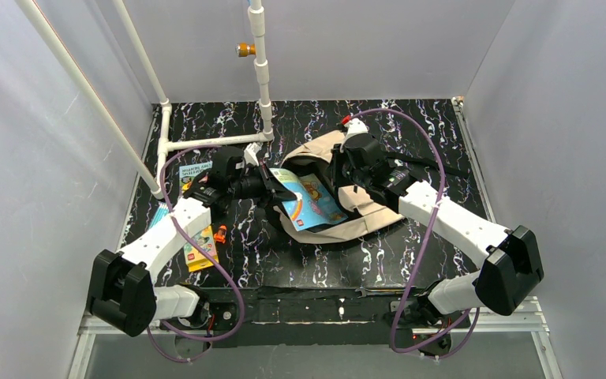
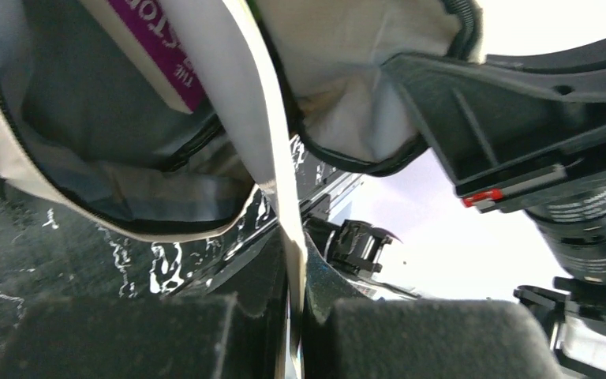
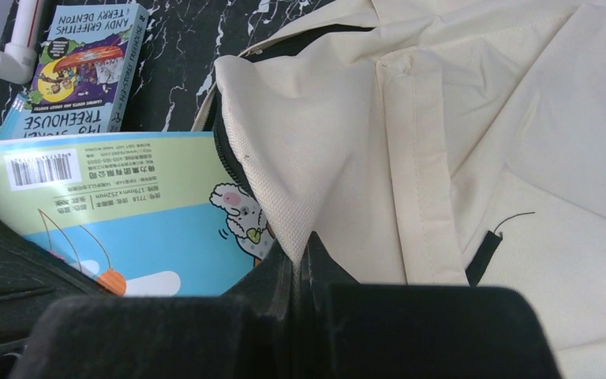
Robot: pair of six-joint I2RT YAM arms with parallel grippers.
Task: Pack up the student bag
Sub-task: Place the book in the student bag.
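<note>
On the black marbled bench (image 1: 308, 260), the large beige fabric student bag (image 1: 363, 215) lay centrally, its mouth facing left. The left fingers (image 2: 126, 339) were clenched on a thin blue picture book (image 1: 316, 201). The right fingers (image 3: 166, 339) were pinched on the bag's zip edge. The edge was best held lifted while the book was slid flat inside.

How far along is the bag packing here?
Done: a purple-spined book already sits inside the bag. In hand: the right gripper pinches the bag's rim open while the left gripper holds the blue book at its mouth. Left: the Treehouse book and a yellow book lie on the table.
</note>
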